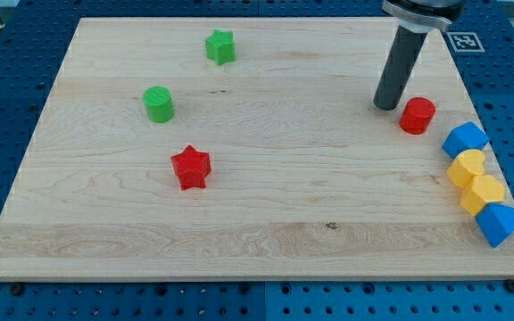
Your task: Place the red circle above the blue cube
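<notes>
Landmark: the blue cube (pixel 464 138), at the table's (pixel 266 223) right edge, topmost in a column of blocks.
Red circle (pixel 417 116): just up and left of the blue cube, close but apart.
My tip (pixel 385 106): just left of the red circle, nearly touching, farther left of the blue cube.
Claw: none shows; the arm ends in a plain rod holding nothing.
Step in hand: lining up behind the red circle, I judge.
Next move: likely a push rightward and slightly up, until the circle sits directly above the cube.
Risk: overshooting off the table edge.
Neighbours: yellow blocks (pixel 467 167) and another blue block (pixel 499 223) sit below the cube.
</notes>
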Controlling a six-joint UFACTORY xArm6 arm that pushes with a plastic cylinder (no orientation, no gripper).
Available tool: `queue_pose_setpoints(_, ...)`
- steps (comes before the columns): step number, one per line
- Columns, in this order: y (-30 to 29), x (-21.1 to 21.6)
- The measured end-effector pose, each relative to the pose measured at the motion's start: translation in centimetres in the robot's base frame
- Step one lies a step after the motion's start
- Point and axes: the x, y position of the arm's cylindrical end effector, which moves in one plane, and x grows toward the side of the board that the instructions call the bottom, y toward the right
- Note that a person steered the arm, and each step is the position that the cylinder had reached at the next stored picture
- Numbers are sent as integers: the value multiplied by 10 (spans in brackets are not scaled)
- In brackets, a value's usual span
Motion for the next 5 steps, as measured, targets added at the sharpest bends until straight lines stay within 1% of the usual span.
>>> queue_pose_setpoints(1, -3, 9)
queue_pose_setpoints(5, 6, 10)
